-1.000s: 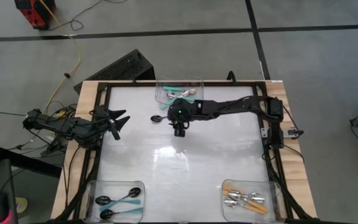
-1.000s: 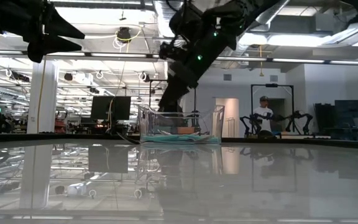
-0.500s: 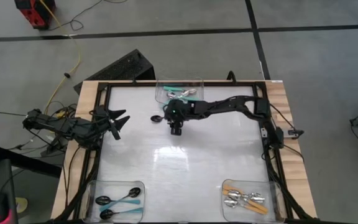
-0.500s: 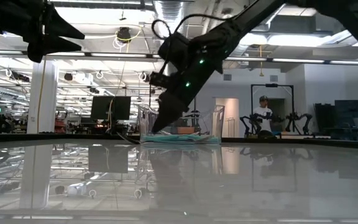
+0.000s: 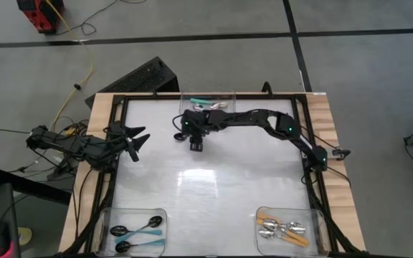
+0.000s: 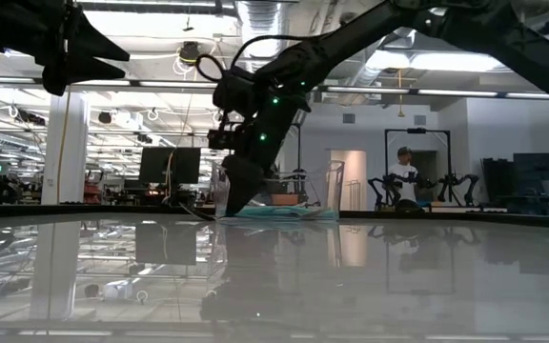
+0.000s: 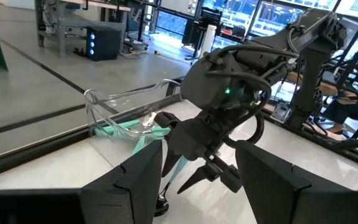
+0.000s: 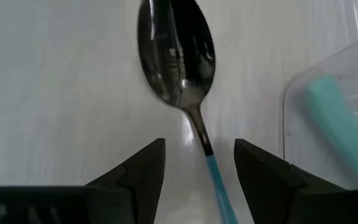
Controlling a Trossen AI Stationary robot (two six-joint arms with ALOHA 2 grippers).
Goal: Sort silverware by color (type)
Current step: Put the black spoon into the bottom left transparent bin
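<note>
High view: right gripper (image 5: 195,142) sits at the far side of the table (image 5: 214,193), just beside the clear bin (image 5: 208,104) at the far edge. A loose black-bowled spoon (image 5: 181,135) lies on the bare table just left of the gripper, outside that bin. Right arm is clearly nearer; left gripper (image 5: 136,140) waits near the left edge, well apart. Two more bins sit at the near corners, holding dark spoons (image 5: 136,231) on the left and orange-handled spoons (image 5: 283,229) on the right.

Low view: right gripper (image 6: 239,195) angles down toward the tabletop in front of the far bin (image 6: 276,191); spoon itself too small to make out here.

Left wrist view: left fingers (image 7: 143,173) spread, nothing between them, looking across at the right gripper (image 7: 199,177) low over the table.

Right wrist view: right fingers (image 8: 143,167) spread and empty, straddling the teal handle of the spoon (image 8: 178,55). Bowl lies ahead of the fingertips, handle runs back between them, so the long axis runs roughly along the gripper's reach, slightly skewed. My read: the pinch lands on the neck or handle.
</note>
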